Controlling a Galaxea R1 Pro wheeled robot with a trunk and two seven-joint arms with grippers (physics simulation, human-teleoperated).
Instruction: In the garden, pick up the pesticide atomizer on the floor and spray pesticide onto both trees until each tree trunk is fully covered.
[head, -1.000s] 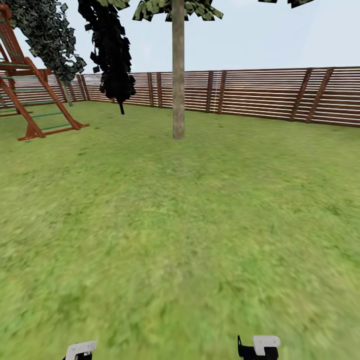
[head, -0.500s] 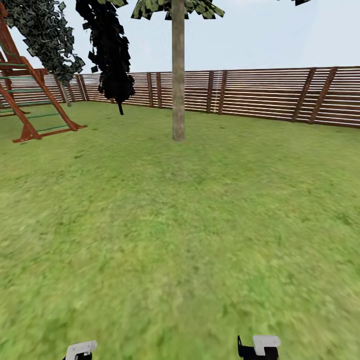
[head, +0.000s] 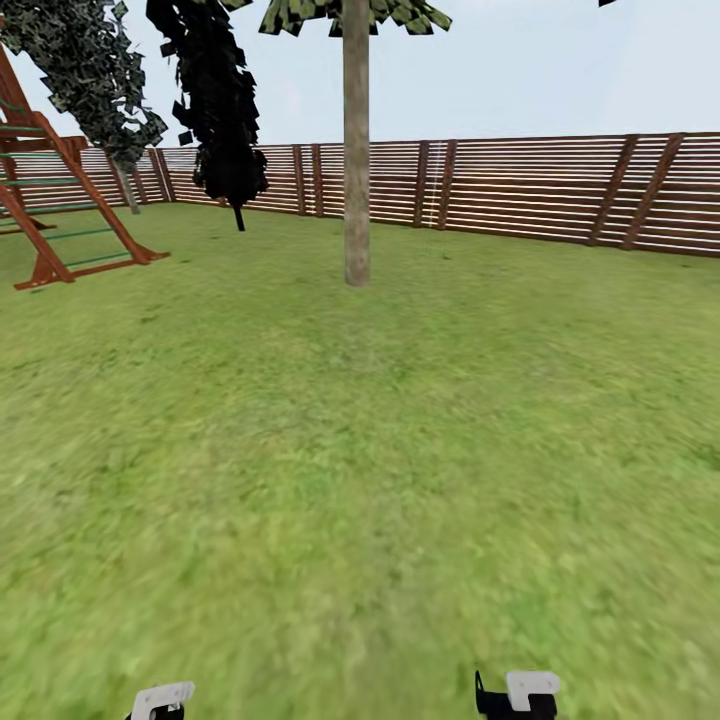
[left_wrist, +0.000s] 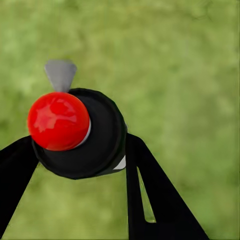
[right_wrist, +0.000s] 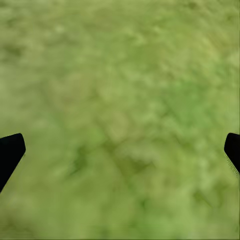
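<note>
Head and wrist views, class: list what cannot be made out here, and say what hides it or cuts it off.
- Tree: the head view's top edge cuts off most of its crown.
- Climbing frame: cut by the left edge.
- Pesticide atomizer: in the left wrist view, its lower body is hidden behind its own top; its red knob faces the camera.
- Right gripper: the fingers' tips alone reach in from the frame's sides.

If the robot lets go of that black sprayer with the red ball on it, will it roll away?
Probably a bit. The sprayer looks round-bodied, so it might roll on the grass, though its grey nozzle sticking out would likely stop it soon. It looks hard and smooth, perhaps slippery. The left gripper is clamped on both sides, and it seems small enough to be light.
</note>
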